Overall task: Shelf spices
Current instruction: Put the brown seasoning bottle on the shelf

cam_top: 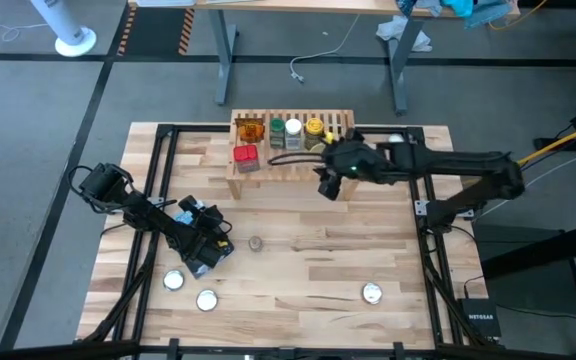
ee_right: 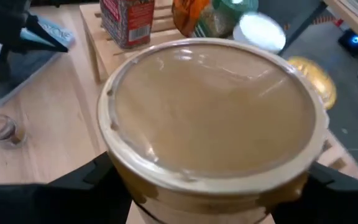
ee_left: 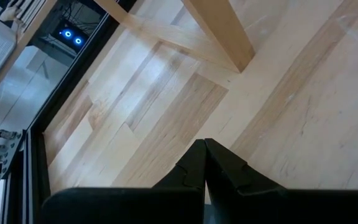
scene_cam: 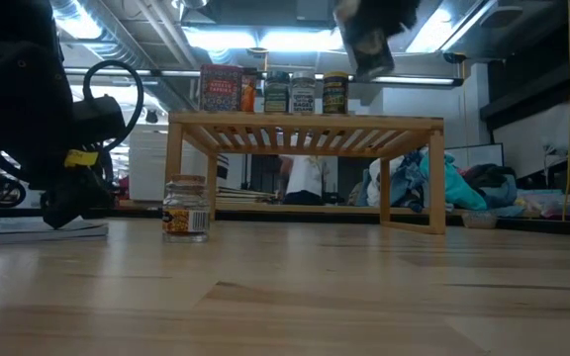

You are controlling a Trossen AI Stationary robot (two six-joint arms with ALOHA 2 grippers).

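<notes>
High view: camera set overhead, aimed straight down; whole table, both arms, floor beyond covered. Low view: camera set at tabletop height, aimed level across boards toward shelf and room behind; small clear jar seen near. Left wrist view: aimed down at tabletop from close range. Right wrist view: filled by tan-lidded jar at very close range. Shelf shared by high, low and right wrist views.
</notes>
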